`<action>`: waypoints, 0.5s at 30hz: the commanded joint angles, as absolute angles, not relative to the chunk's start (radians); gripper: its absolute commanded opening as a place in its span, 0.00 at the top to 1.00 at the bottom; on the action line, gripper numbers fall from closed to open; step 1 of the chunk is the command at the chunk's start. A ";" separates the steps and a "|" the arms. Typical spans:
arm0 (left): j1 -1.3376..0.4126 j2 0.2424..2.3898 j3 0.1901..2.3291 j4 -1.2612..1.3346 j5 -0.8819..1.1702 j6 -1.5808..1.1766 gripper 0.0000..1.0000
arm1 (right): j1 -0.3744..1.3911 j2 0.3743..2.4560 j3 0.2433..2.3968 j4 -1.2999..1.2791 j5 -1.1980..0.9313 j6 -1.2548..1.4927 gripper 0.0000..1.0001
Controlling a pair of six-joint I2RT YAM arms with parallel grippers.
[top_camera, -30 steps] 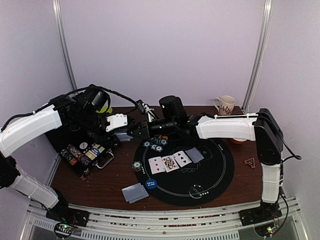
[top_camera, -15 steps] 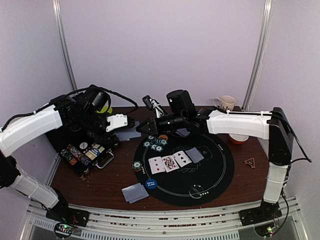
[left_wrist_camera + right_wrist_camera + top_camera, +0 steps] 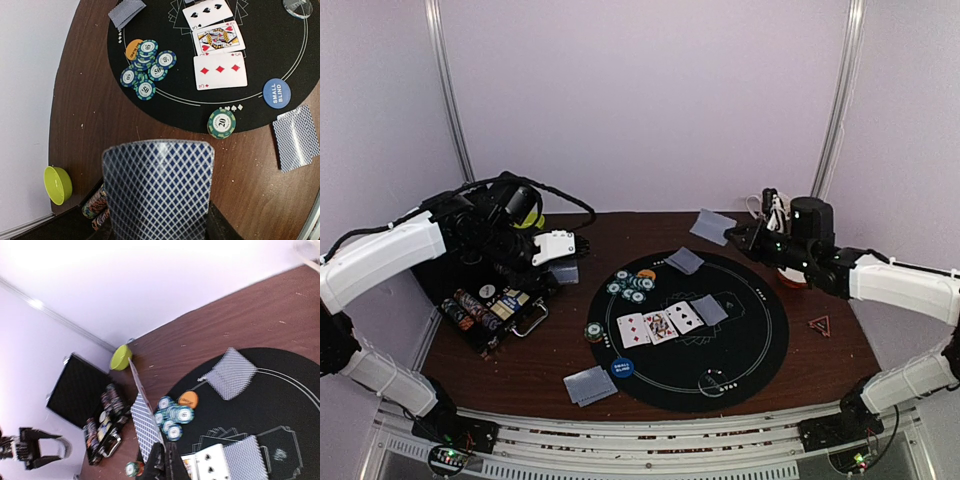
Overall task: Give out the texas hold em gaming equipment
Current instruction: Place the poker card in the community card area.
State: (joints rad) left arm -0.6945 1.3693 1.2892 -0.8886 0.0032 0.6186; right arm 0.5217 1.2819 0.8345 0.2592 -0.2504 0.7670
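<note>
Counter: dark brown wood grain, low sheen, dust-specked. Mat ahead of the left hand: black, matt, cloth-like, with white print. Card in that hand: coated paper, glossy, pale glare near its top edge. Chips beyond it: smooth hard plastic, striped rims. Bowl beside the hand: glossy green plastic. Case: black, plain matt lining.
</note>
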 commanded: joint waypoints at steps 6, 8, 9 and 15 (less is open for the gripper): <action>-0.691 1.368 1.287 -0.853 0.012 0.605 0.54 | 0.477 1.304 0.520 0.463 0.155 1.109 1.00; -0.691 1.364 1.282 -0.853 0.012 0.605 0.54 | 0.477 1.360 0.489 0.528 0.176 1.148 1.00; -0.690 1.364 1.281 -0.852 0.012 0.604 0.54 | 0.477 1.387 0.481 0.555 0.173 1.167 1.00; -0.691 1.358 1.273 -0.853 0.010 0.603 0.54 | 0.486 1.520 0.471 0.588 0.158 1.261 1.00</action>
State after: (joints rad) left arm -0.6945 1.3708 1.2835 -0.8871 0.0036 0.6140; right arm 0.4793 1.4734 0.4927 0.5114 0.1101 1.1572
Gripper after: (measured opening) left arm 0.466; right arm 0.013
